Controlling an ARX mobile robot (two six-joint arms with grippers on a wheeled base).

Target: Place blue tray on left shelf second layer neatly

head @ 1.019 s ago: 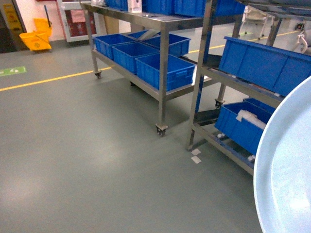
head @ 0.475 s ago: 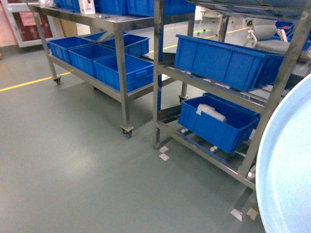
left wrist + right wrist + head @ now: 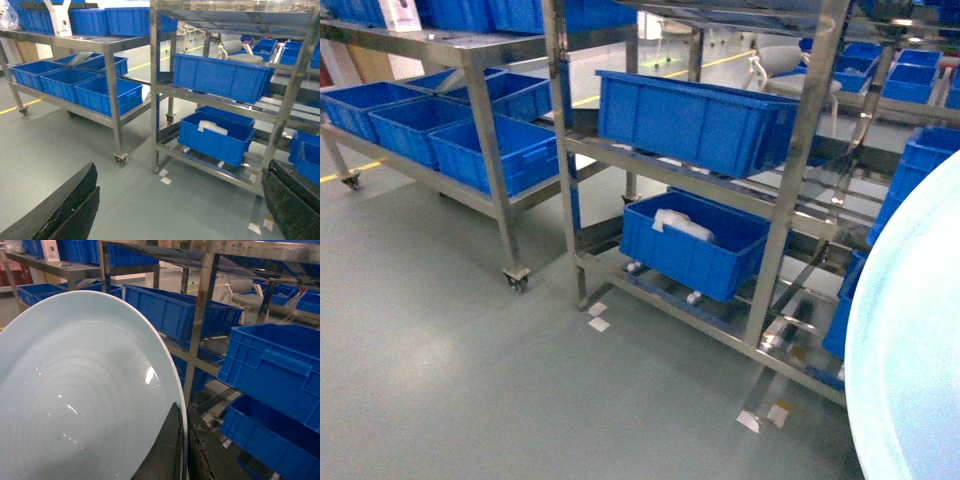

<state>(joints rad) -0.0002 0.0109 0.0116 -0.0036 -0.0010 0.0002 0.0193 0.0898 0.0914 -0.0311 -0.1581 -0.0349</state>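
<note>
The pale blue tray (image 3: 85, 395) fills the left of the right wrist view, tilted up on edge. My right gripper (image 3: 181, 410) is shut on its rim, one finger on each face. In the head view the blue tray (image 3: 910, 350) shows only at the right edge, and neither gripper is visible there. The left shelf (image 3: 565, 150), a stainless rack with angle-bar uprights, stands ahead. Its second layer (image 3: 650, 165) carries a big blue crate (image 3: 700, 120). My left gripper (image 3: 180, 200) hangs open over the bare floor with nothing between its fingers (image 3: 65, 210), short of the second layer (image 3: 210, 97).
A wheeled steel table (image 3: 490, 60) holding several blue crates (image 3: 480, 150) stands to the left. The rack's bottom tier holds a crate (image 3: 695, 245) with white stuff inside. More blue crates (image 3: 270, 370) sit in racking on the right. White tape marks (image 3: 595, 318) dot the floor.
The head view has swung right and closer. The racks slid left in the picture and the angle-bar rack now sits at the centre. The tray stays at the right edge.
</note>
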